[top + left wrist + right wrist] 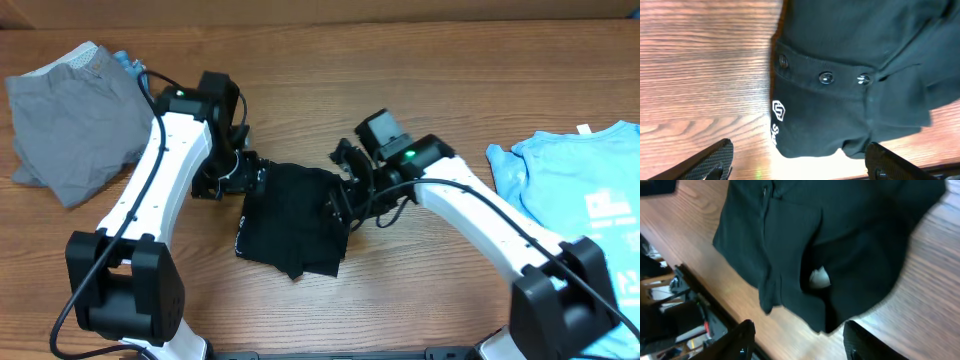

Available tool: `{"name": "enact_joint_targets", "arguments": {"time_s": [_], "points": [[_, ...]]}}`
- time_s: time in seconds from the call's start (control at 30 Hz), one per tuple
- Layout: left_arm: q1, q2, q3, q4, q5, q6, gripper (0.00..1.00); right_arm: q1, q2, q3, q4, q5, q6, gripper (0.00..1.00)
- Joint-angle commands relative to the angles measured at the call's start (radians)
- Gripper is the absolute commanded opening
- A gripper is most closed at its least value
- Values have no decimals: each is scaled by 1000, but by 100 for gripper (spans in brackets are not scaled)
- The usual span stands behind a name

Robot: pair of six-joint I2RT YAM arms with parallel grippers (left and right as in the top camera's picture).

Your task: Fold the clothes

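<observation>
I'm hovering my left end effector (238,178) at the left side of the black garment (292,215), fingers spread, gripping nothing. My right end effector (350,197) is sitting open at its right side, also empty. The 2 are flanking it, prob. to take opposite sides. The garment is lying bunched mid-bench (420,70), snaps & white logo showing, so I'm judging the fold unfinished. The grey garment (75,115) is waiting at the far-left corner & the light-blue tee (580,190) at the right edge, well apart, leaving working room.
</observation>
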Motion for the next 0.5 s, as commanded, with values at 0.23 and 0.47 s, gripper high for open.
{"name": "enact_joint_targets", "arguments": {"time_s": [0.23,0.47], "points": [[5,-22,-178,115,96,41,85,44,182,-6,46,-108,72,47],[4,-22,-199,137,104,41,85,45,181,-7,49,-206,21,21]]}}
